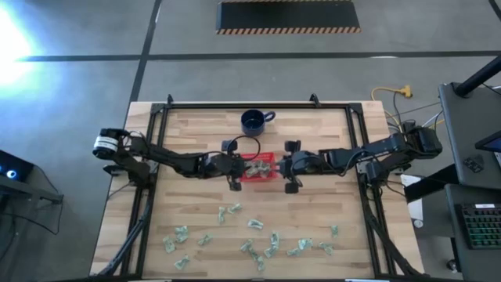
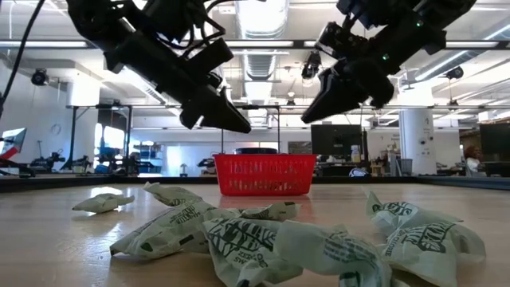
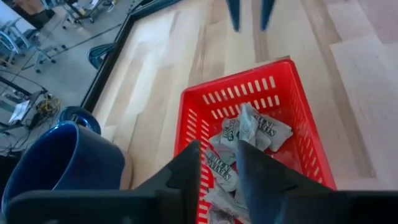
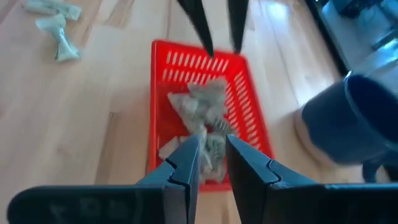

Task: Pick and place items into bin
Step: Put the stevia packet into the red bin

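Hovering mid-frame over the red bin of items, left gripper and right gripper stand slightly parted, empty.

Slotted red plastic bin; crinkled, printed wrapper items; glossy blue mug; pale matt wood table.

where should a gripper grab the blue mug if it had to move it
Take the blue mug by its handle, which sticks out toward the table's right side in the high view, or pinch the rim from above. It stands upright and open, apart from the red bin.
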Robot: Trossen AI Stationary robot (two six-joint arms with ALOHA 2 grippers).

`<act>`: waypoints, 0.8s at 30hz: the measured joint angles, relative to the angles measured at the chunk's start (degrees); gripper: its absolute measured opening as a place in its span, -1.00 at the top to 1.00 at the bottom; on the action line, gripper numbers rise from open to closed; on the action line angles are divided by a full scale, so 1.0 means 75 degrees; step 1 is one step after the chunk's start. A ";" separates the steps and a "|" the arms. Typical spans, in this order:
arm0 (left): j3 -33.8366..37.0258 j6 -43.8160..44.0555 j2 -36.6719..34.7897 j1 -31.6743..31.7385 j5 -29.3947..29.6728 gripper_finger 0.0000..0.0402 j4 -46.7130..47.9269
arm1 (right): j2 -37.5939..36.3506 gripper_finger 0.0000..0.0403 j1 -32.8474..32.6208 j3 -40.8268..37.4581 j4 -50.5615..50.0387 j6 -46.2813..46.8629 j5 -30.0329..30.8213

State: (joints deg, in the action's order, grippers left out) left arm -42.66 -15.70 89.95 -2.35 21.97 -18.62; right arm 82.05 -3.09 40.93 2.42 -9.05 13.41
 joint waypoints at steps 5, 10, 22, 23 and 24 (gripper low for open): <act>0.0004 -0.0002 -0.0086 0.0000 0.0007 0.36 0.0094 | -0.0145 0.66 -0.0377 0.0000 -0.0979 0.0599 -0.0211; 0.0004 -0.0012 -0.0133 0.0000 0.0014 0.31 0.0202 | -0.0319 0.66 -0.1006 0.0000 -0.1406 0.1197 -0.0668; 0.0019 -0.0017 -0.0149 -0.0003 0.0021 0.31 0.0220 | -0.1428 0.66 -0.2919 0.0000 -0.4724 0.5211 -0.1173; 0.0019 -0.0017 -0.0149 -0.0003 0.0021 0.31 0.0219 | -0.1523 0.66 -0.3112 0.0000 -0.4915 0.5641 -0.1195; 0.0019 -0.0017 -0.0152 -0.0003 0.0021 0.31 0.0215 | -0.1601 0.66 -0.3317 0.0000 -0.5077 0.6063 -0.1212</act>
State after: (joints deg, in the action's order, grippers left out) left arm -42.52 -15.83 88.82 -2.37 22.13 -17.01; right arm 70.04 -27.96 40.93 -35.65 36.42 4.32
